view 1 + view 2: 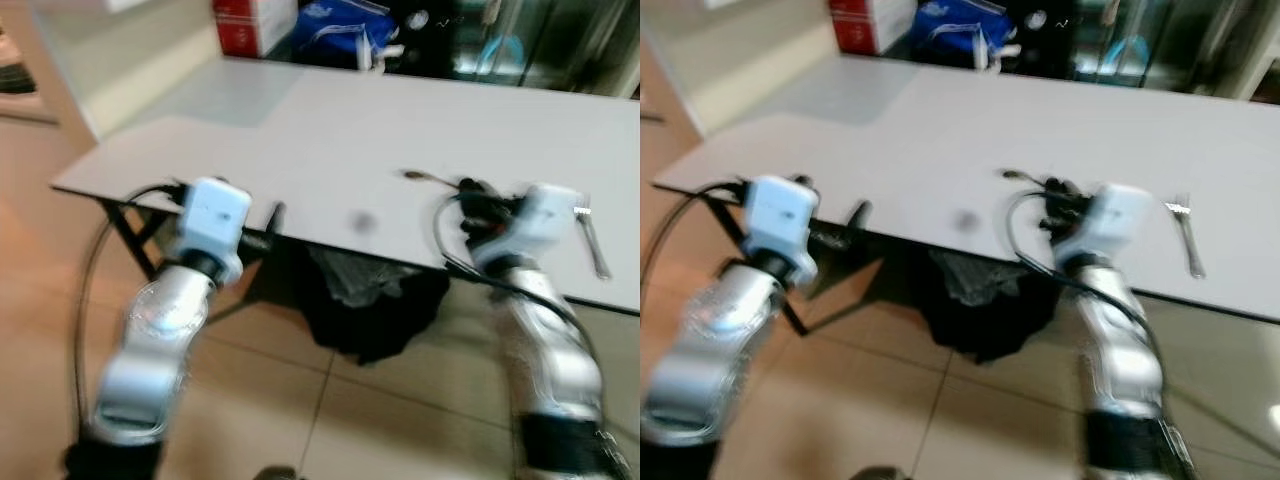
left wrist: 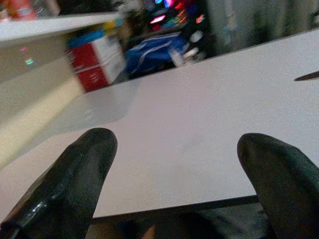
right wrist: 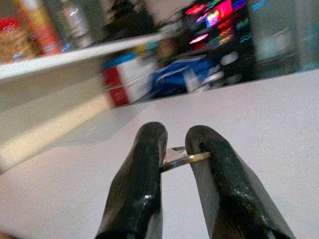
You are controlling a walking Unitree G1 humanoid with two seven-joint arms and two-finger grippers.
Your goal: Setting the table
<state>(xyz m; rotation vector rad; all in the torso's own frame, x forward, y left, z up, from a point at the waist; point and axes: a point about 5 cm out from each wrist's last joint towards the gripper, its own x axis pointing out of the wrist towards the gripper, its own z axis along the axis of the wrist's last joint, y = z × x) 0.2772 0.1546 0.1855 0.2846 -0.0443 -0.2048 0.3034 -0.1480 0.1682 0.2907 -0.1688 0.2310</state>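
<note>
Right gripper point(image 3: 175, 154) pinches a spoon point(image 1: 428, 179) by its handle, bowl out over the worktop, ready to set beside the fork point(image 1: 592, 240). Left gripper point(image 2: 174, 164) hangs spread, empty.

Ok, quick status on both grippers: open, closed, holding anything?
Left gripper: open, holding nothing, at the near edge of the white table.
Right gripper: closed on a thin silver metal utensil above the table.
</note>
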